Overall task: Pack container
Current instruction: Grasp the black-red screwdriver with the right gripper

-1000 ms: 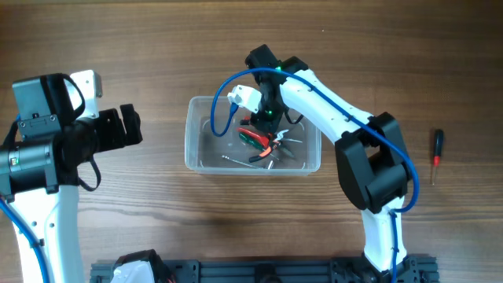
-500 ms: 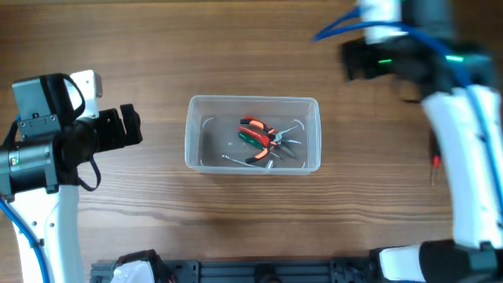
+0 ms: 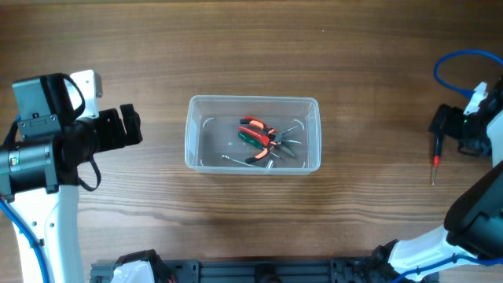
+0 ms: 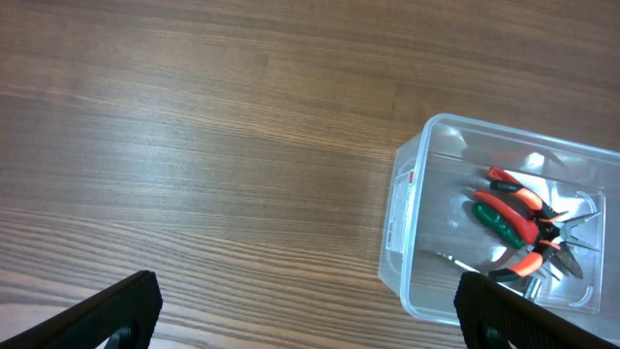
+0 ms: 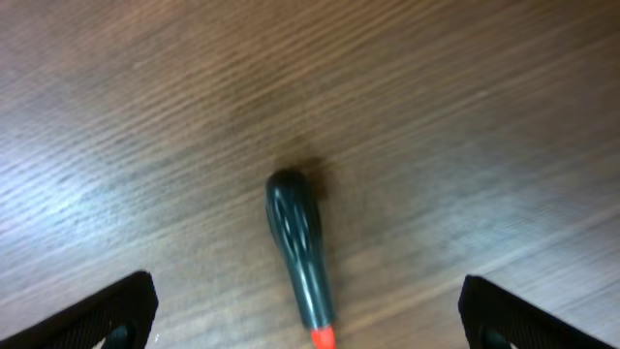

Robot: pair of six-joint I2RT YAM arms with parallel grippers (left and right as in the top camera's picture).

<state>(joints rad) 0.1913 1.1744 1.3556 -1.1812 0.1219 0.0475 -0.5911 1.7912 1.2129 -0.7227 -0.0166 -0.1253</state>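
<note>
1. A clear, see-through plastic rectangular container (image 3: 189, 134) with rounded corners and a thin rim is seen standing upright near the middle of the brown wood-grain table (image 3: 251, 47).
2. Several small hand tools are held inside the container: orange-handled pliers (image 3: 258, 126), a green-handled screwdriver (image 3: 252, 137) lying against them, and a thin metal tool (image 3: 233, 159) near the front wall. The pile is gathered toward the right half of the tub.
3. In the left wrist view the container (image 4: 402, 237) is shown at the right edge, with a white label on its short side wall. The orange-handled pliers (image 4: 516, 195) and the green-handled screwdriver (image 4: 496, 218) are visible through the open top.
4. The left gripper (image 3: 128, 126) is held just to the left of the container, apart from it. Its black fingers (image 4: 121, 308) are spread wide at the lower corners of the wrist view, and nothing is held between them.
5. A screwdriver with a black handle and a red collar (image 3: 435, 160) is found lying flat on the table at the far right, well apart from the container.
6. The right gripper (image 3: 442, 130) is positioned over the handle end of the screwdriver. In the right wrist view its jaws are released and set wide, a finger (image 5: 116, 308) being visible at each lower corner.
7. The screwdriver (image 5: 296, 242) is seen lying between those spread fingers, and no contact with either finger is visible.
</note>
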